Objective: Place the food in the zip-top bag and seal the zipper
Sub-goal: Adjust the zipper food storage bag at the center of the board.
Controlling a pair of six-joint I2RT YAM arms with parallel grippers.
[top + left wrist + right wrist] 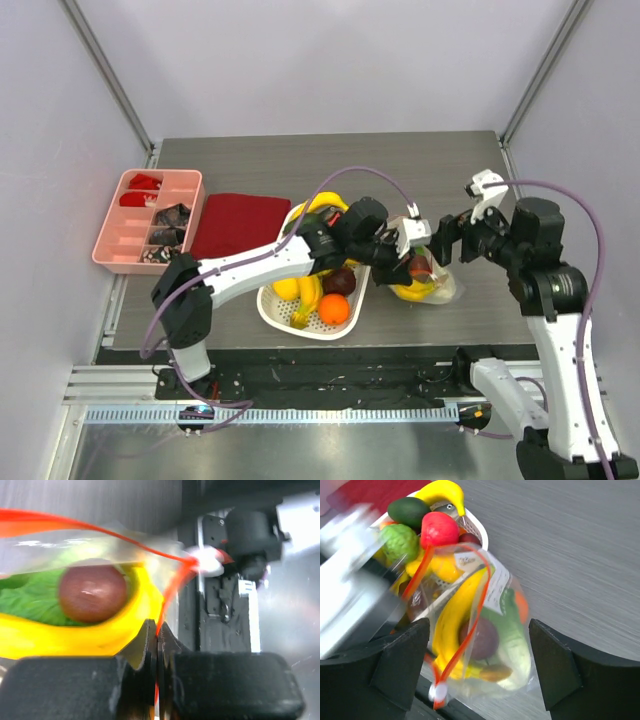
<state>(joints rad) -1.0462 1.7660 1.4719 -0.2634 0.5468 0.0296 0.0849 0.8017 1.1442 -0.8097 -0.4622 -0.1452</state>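
The clear zip-top bag (432, 285) lies right of the white basket (275, 312). It holds a yellow banana (452, 620), a dark purple fruit (482, 639) and a pale-green cabbage (30, 605). My left gripper (158, 630) is shut on the red-orange zipper strip (100, 530) at the bag's mouth. The white slider tab (206, 564) sits at the strip's far end, next to my right gripper (440, 245). My right gripper (480, 665) is open, with its fingers on either side of the bag and touching nothing. Bananas, an orange (334, 309) and a dark red apple (341, 280) remain in the basket.
A dark red cloth (240, 225) lies left of the basket. A pink divided tray (140, 220) stands at the far left. The basket's far end holds an avocado (409, 511), a red fruit (440, 529) and a banana (445, 491). The table's near edge lies just below the bag.
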